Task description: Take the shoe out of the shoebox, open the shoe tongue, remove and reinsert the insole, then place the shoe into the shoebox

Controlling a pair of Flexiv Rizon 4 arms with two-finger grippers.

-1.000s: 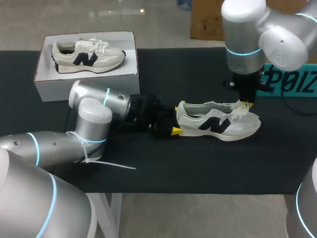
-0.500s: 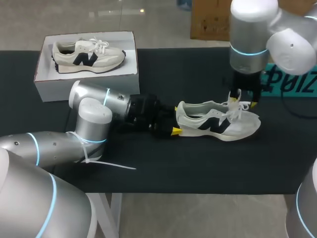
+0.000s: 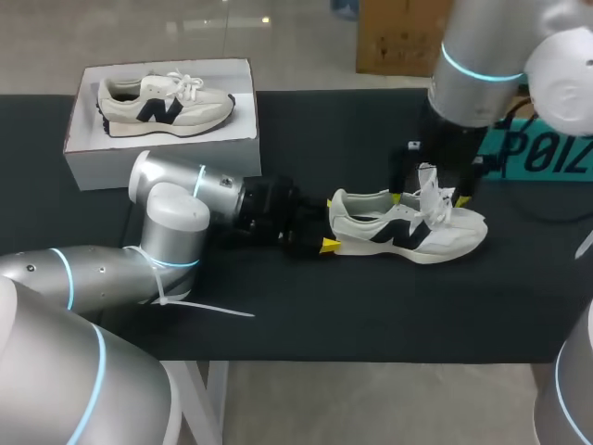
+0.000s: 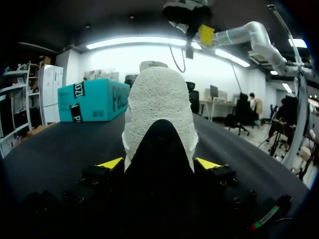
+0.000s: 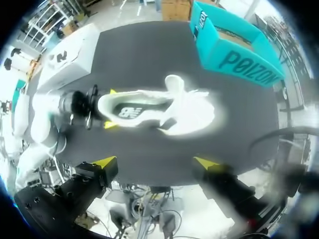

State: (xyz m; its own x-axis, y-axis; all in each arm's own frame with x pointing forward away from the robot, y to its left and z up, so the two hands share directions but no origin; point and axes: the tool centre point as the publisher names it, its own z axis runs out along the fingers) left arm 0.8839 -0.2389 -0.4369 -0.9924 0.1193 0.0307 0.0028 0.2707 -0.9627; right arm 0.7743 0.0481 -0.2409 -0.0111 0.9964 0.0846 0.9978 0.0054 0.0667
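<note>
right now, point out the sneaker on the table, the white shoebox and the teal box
cream sneaker with dark logo [image 3: 408,232]: head view, middle of its side.
white cardboard shoebox [image 3: 157,158]: head view, its front wall.
teal cardboard box [image 3: 548,153]: head view, its printed side.

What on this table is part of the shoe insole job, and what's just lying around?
Part of the job:
shoe on the table, heel held in the left gripper
right gripper, open above its laces
white shoebox

Lying about:
second shoe, inside the shoebox
teal box at the table's far right
</note>
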